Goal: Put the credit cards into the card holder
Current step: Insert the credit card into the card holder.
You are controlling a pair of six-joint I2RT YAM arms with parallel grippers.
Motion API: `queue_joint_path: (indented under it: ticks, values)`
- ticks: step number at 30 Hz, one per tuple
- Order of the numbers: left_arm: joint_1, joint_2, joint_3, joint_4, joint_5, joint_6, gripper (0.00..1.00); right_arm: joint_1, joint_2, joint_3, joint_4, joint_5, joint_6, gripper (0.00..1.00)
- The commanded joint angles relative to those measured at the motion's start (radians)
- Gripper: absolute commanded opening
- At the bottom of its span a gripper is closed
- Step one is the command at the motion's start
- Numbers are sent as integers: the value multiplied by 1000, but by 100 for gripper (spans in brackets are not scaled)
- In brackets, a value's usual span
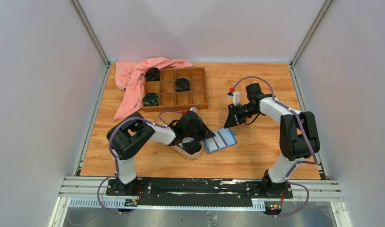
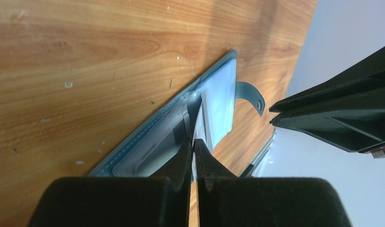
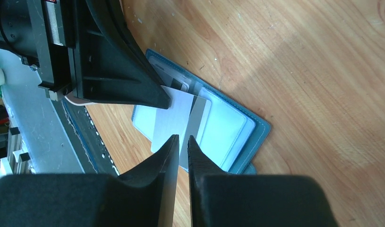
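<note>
Left wrist: left end effector (image 2: pixel 194 142) pinched shut on pale grey-white plastic card (image 3: pixel 174 125), likely stiff, slippery; grip long edge; right end effector (image 3: pixel 183 138) barely ajar, empty.

Left arm (image 1: pixel 159 134) and right arm (image 1: pixel 280 109): white links, black joints, looping purple cables (image 1: pixel 251 77). Left gripper (image 2: pixel 194 141) and right gripper (image 3: pixel 182 138): black, wedge-shaped fingers (image 2: pixel 178 163).

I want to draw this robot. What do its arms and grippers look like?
The left arm and right arm have white links, chunky black joints and thin purple cables looping along them. The left gripper and right gripper are black, each with two pointed fingers. A red dot sits by each wrist.
</note>
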Motion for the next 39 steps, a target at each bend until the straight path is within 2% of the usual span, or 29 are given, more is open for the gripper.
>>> queue_joint_path:
  ticks: [1,20,31,39]
  values:
    - [1,64,14,-89,8,54,3,16,13,1,-5,37,9,16]
    - [2,35,31,-89,52,119,29,26,-16,1,-14,20,-22,23]
    - [2,-4,23,-131,35,180,39,47,-52,-1,-24,36,-67,30]
    - [3,-74,14,-190,-7,251,40,58,-86,-8,-30,34,-100,32]
